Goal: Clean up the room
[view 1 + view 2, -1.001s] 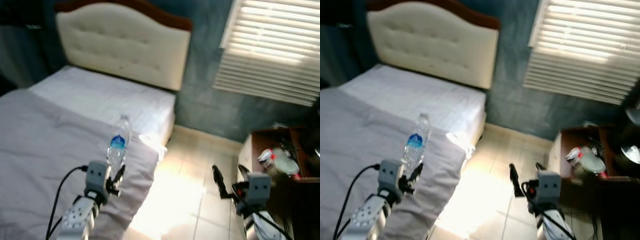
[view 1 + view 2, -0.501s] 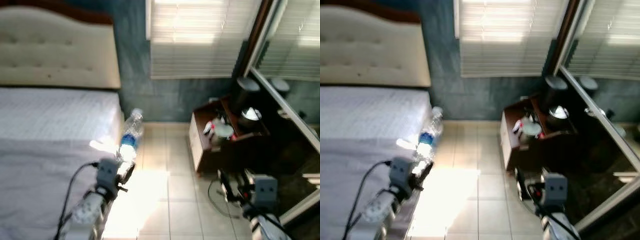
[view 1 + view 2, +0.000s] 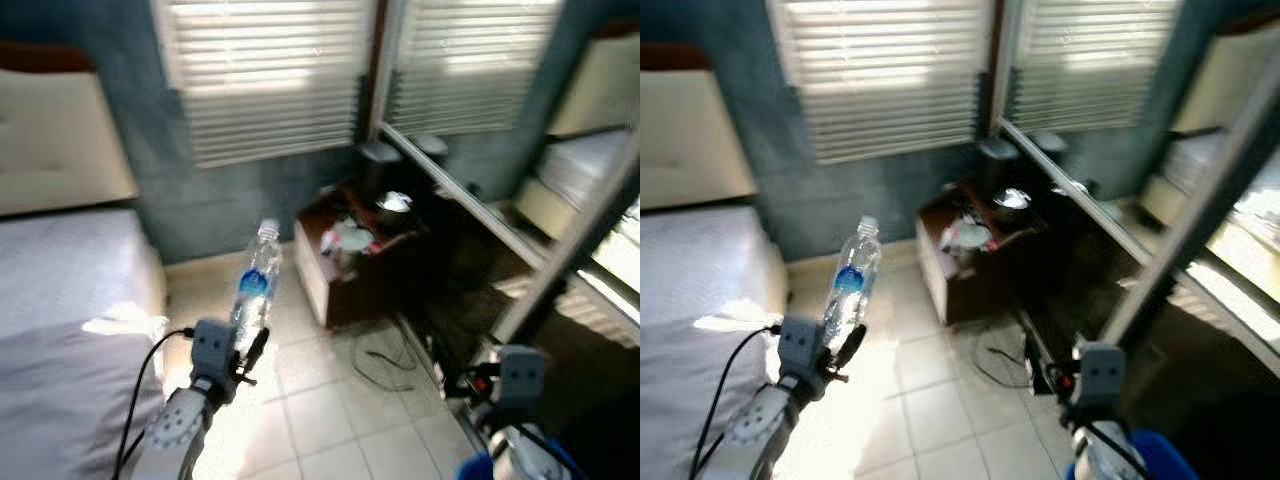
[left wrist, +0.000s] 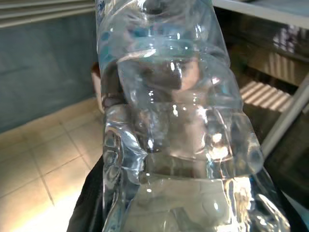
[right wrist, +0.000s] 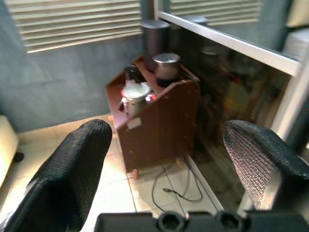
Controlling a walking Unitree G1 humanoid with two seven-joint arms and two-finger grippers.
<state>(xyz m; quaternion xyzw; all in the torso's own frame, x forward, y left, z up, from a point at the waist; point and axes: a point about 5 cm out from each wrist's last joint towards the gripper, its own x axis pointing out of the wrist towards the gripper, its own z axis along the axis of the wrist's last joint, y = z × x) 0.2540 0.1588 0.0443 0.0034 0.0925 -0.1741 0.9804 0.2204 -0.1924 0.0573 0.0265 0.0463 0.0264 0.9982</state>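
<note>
A clear plastic water bottle (image 3: 254, 285) with a blue label and white cap stands upright in my left gripper (image 3: 243, 347), which is shut on its lower part. In the left wrist view the bottle (image 4: 169, 121) sits close in front of the camera, with a black finger (image 4: 89, 198) beside it. My right gripper (image 5: 164, 133) is open with nothing between its fingers, held low on the right over the tiled floor and facing a brown nightstand (image 5: 154, 121).
The brown nightstand (image 3: 345, 265) holds a clutter of small items and a dark cylinder. A mirrored sliding door (image 3: 520, 190) runs along the right. The bed (image 3: 60, 300) is at the left, and a cable (image 3: 385, 358) lies on the tiles. Window blinds (image 3: 265, 75) hang behind.
The camera has swung right, from the bed and headboard to the nightstand and mirrored door. The bottle stays in my left gripper. The right gripper stays open.
</note>
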